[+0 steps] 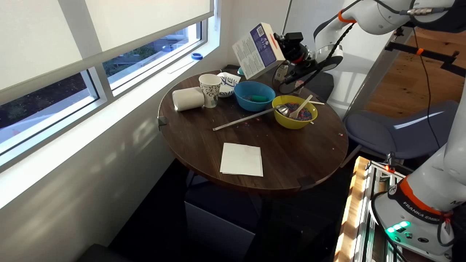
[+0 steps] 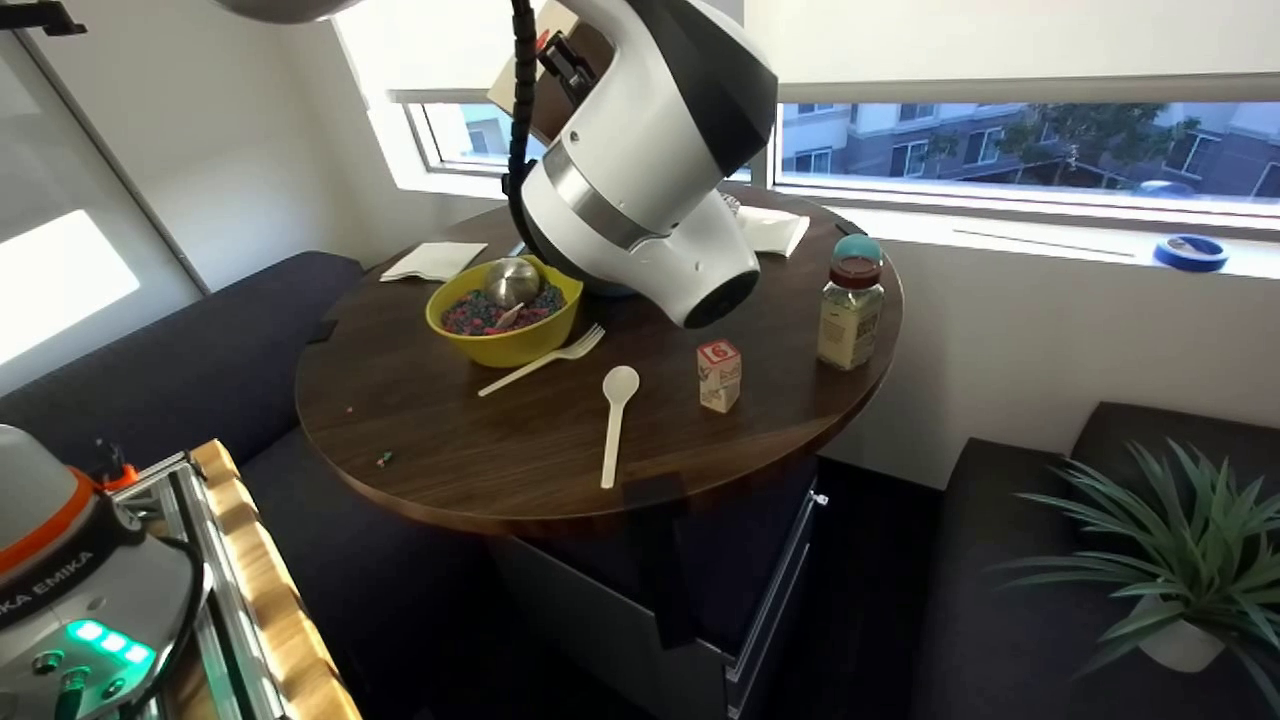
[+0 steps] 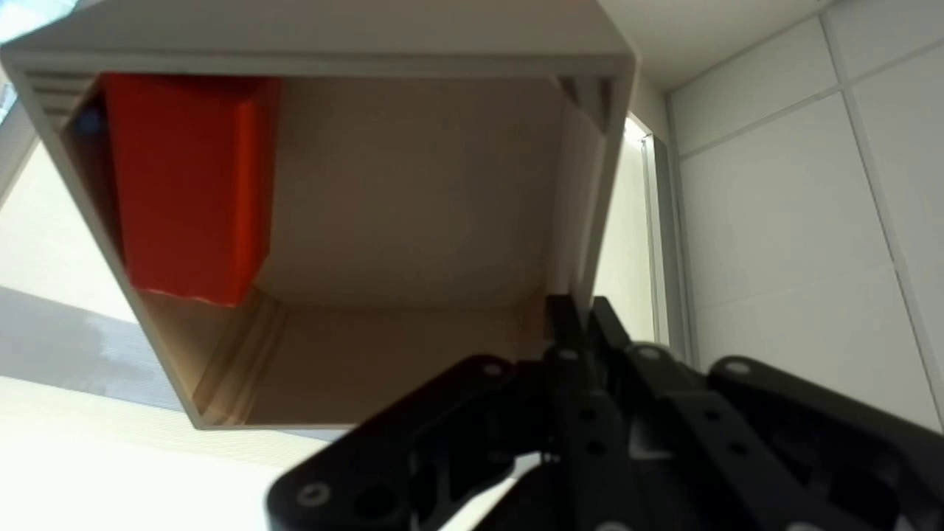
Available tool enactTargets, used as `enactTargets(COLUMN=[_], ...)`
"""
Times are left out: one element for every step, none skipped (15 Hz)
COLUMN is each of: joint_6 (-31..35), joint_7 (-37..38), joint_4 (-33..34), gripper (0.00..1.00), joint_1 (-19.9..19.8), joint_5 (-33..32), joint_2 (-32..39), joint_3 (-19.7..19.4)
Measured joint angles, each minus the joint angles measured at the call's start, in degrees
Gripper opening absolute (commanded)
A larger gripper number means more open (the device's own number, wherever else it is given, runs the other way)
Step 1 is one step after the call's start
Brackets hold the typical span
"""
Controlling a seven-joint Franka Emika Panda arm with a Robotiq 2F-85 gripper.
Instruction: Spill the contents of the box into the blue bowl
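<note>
Box (image 1: 251, 52) hangs tilted, in an exterior view higher than the blue bowl (image 1: 253, 88) at far side; we see the gripper (image 3: 581, 306) with fingers clamped on the box wall, and a red piece (image 3: 184, 184) inside.

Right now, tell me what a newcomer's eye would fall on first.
Probably the tilted box, pinched by its wall in the hand, higher than the blue bowl. Inside it, at the wrist view's left, sits a bright red block. Then, on the table, a yellow bowl of coloured bits.
</note>
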Motion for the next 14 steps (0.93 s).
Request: enactTargets(joint_6=[0.0, 0.0, 0.0, 0.0, 0.0, 0.0, 0.0, 0.0, 0.0, 0.0, 0.0, 0.0, 0.0, 0.0], joint_7=[0.0, 0.1, 0.1, 0.1, 0.2, 0.2, 0.2, 0.2, 0.2, 0.2, 0.2, 0.2, 0.2, 0.2], joint_4=[0.1, 0.1, 0.2, 0.3, 0.4, 0.5, 0.5, 0.5, 0.6, 0.6, 0.6, 0.6, 0.6, 0.7], gripper=[0.02, 0.03, 0.02, 0.02, 0.02, 0.02, 0.02, 0.02, 0.02, 0.02, 0.02, 0.02, 0.02, 0.02], joint_1=[0.0, 0.0, 0.0, 0.0, 0.0, 0.0, 0.0, 0.0, 0.0, 0.0, 0.0, 0.0, 0.0, 0.0], joint_5=[0.0, 0.0, 0.0, 0.0, 0.0, 0.0, 0.0, 0.0, 0.0, 0.0, 0.0, 0.0, 0.0, 0.0], joint_2=[0.1, 0.1, 0.2, 0.2, 0.4, 0.5, 0.6, 0.7, 0.8, 0.8, 0.9, 0.9, 0.9, 0.9], joint_3=[0.0, 0.0, 0.0, 0.0, 0.0, 0.0, 0.0, 0.0, 0.0, 0.0, 0.0, 0.0, 0.0, 0.0])
